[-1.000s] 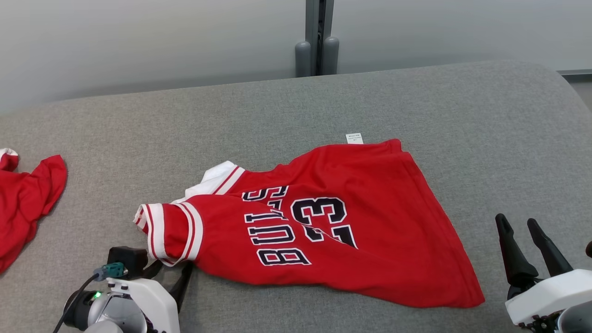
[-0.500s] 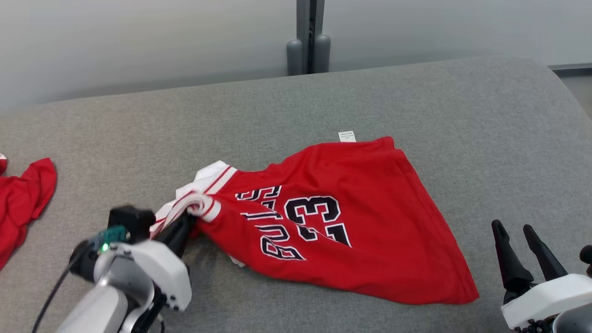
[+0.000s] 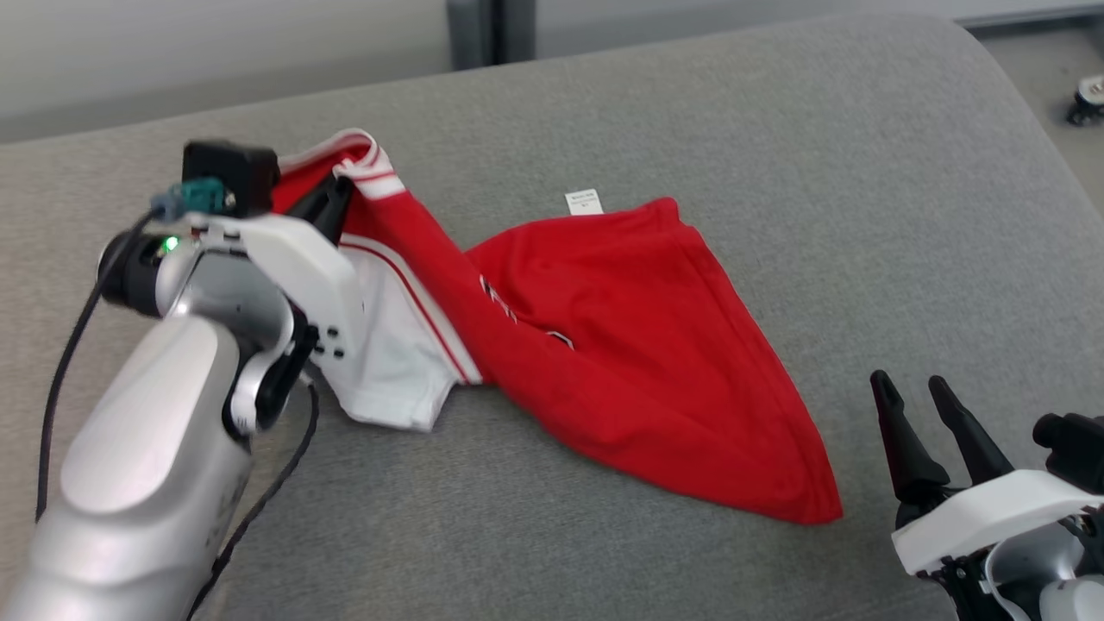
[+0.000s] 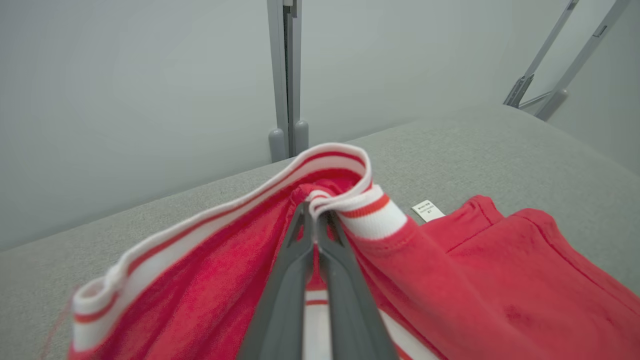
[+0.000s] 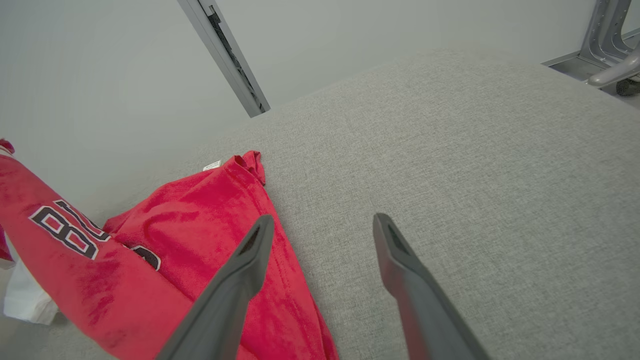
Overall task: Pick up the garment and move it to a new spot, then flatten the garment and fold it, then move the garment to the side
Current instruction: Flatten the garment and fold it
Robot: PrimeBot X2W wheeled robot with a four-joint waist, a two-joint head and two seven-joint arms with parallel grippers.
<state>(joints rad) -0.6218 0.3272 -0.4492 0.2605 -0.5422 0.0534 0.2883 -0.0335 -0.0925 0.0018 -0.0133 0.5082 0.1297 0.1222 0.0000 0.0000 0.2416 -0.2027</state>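
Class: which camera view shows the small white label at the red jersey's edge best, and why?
The left wrist view: the small white fabric label beside the red sports jersey looks largest there, print faintly visible. The head view shows the label smaller; the right wrist view, a tiny sliver.

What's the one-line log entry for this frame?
phase: pick-up | left hand: shut on red jersey with white striped trim, sleeve end raised | right hand: open, empty | far end: on grey fabric surface

The left arm (image 3: 147, 483) is a smooth silver tube with a white wrist shell (image 3: 302, 259) marked by small dark dots. A black cable (image 3: 60, 345) runs beside it, near a green light (image 3: 170, 244) and a teal plug (image 3: 200, 195). The left hand (image 4: 313, 214) and right hand (image 3: 907, 386) have long, tapering dark fingers.
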